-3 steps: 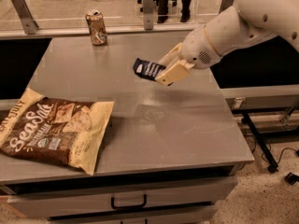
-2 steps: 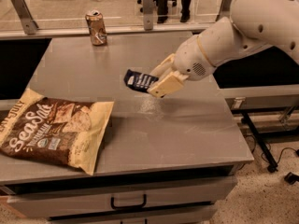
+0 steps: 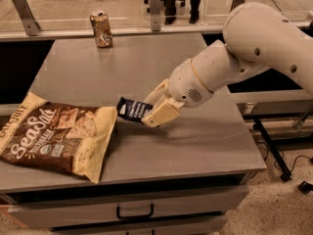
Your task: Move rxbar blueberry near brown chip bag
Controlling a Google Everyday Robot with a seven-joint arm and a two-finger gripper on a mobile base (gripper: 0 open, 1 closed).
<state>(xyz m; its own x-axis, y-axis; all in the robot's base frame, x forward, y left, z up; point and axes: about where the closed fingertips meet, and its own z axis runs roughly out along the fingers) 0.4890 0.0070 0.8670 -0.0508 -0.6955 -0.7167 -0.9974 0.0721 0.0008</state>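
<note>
The two cream-coloured fingers [image 3: 164, 114] of the gripper [image 3: 149, 110] are opening at the right end of the rxbar blueberry [image 3: 130, 109], a small flat bar in a dark navy wrapper with white print. Most of the bar sticks out to the left of the fingers, and its free end is just beside the upper right corner of the brown chip bag [image 3: 54, 137], a large crinkly bag with cream-yellow edges. The bar is very low over the grey table [image 3: 195, 146]; I cannot tell if it touches.

In my judgement the step is the placing. To do it well, the gripper should lower the bar flat, open only when it rests, and not push the bag. The white arm [image 3: 254, 48] reaches in from the right; a brown drink can [image 3: 100, 29] stands well apart at the back.
</note>
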